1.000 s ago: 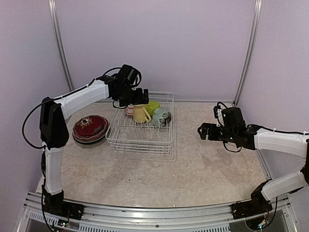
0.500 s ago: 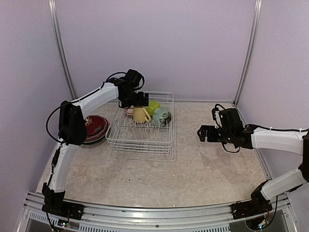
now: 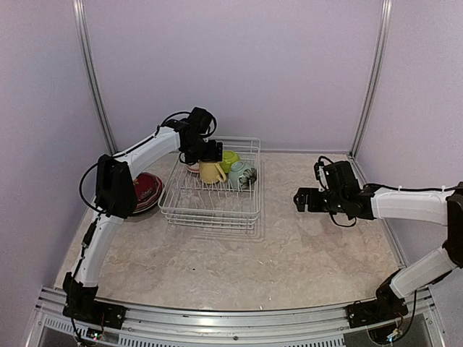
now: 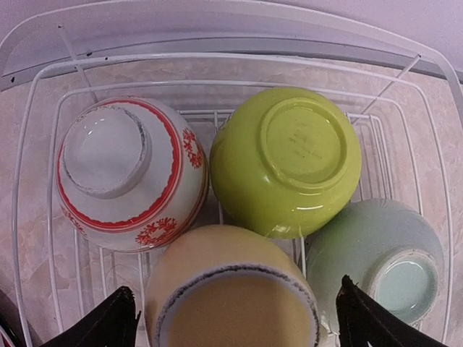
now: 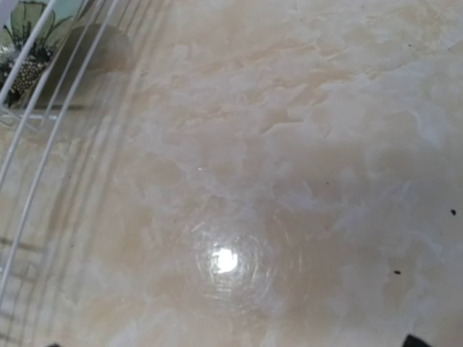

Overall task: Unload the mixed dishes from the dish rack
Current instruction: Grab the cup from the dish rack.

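From above, the white wire dish rack sits on the marbled counter with dark red plates just beside it; the left hand has edged further over its far end, and the right hand hangs wide open, empty, well apart. Left wrist: fingers spread wide, gripping nothing, either side of the pale yellow mug; behind it lie the upturned glossy red-patterned bowl, lime green bowl and pale green bowl. Right wrist: shiny counter, with rack wires at left.

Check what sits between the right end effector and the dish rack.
Nothing sits there. Only bare marbled tabletop lies between the right end effector and the dish rack. This shows in the top external view, and the right wrist view agrees.
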You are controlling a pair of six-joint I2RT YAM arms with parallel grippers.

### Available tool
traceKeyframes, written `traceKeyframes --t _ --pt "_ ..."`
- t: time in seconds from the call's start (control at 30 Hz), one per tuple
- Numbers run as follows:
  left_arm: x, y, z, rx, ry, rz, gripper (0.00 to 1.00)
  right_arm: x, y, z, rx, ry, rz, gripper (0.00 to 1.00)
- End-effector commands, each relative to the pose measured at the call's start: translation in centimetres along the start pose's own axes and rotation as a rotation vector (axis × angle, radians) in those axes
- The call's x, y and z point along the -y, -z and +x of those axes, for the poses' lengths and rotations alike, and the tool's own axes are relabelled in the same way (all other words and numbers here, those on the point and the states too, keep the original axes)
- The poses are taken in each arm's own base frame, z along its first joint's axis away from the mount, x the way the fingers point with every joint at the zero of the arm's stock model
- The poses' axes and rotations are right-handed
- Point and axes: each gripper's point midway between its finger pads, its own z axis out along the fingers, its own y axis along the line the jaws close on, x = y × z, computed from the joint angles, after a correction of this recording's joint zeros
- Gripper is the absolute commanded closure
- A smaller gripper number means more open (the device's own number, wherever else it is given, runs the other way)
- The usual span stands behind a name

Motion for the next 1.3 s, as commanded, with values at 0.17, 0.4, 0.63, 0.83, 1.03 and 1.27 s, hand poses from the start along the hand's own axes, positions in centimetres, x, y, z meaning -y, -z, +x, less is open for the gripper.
traceKeyframes --t 0.17,0.4,0.63,0.83,1.03,1.27 --pt "-0.1 -0.9 0.0 0.002 -0.019 -0.002 0.18 -0.6 0.2 -0.5 0.007 0.016 -0.002 0.0" --pt "-0.4 -1.5 0.8 -0.025 -0.023 -0.014 0.2 -0.7 0.2 -0.7 0.008 0.014 -0.005 0.0" --pt "0.1 -0.1 -0.3 0.002 -0.042 -0.001 0.49 -0.8 0.5 -1.1 0.015 0.015 -0.005 0.0" --pt "1.1 3.3 -2.4 0.063 -0.075 0.011 0.62 -1.2 0.7 -1.7 0.024 0.012 -0.02 0.0" --pt "2.4 7.5 -4.0 0.115 -0.104 0.028 0.75 -1.6 0.9 -2.0 0.029 0.004 -0.041 0.0" --pt "3.0 10.9 -5.0 0.156 -0.112 0.049 0.79 -1.8 1.2 -1.9 0.03 -0.013 -0.057 0.0"
